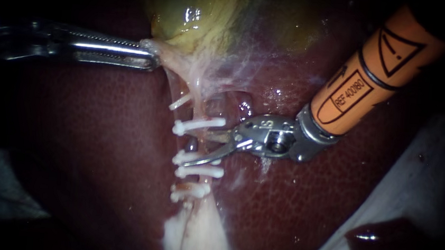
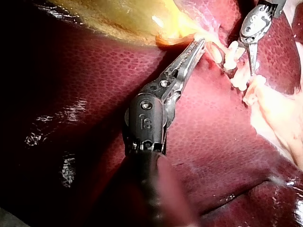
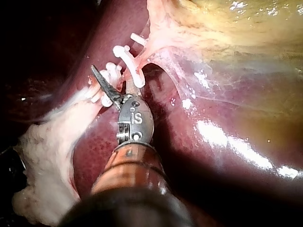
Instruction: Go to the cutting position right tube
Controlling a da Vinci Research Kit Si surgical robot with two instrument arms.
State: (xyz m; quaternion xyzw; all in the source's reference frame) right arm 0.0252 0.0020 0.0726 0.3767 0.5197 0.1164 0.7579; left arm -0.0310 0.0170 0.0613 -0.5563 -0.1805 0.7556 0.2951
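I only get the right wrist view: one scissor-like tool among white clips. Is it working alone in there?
Observer: No. The endoscope view shows a left instrument, its end effector shut on pale tissue at the edge of the gallbladder.
Operator: Same kind of tip as mine?
Observer: No. The left wrist view shows long, straight, ridged jaws, not blades like those of your right instrument.

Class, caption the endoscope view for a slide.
Right instrument, blades open, at the pale tube between white clips; left instrument grips gallbladder tissue.
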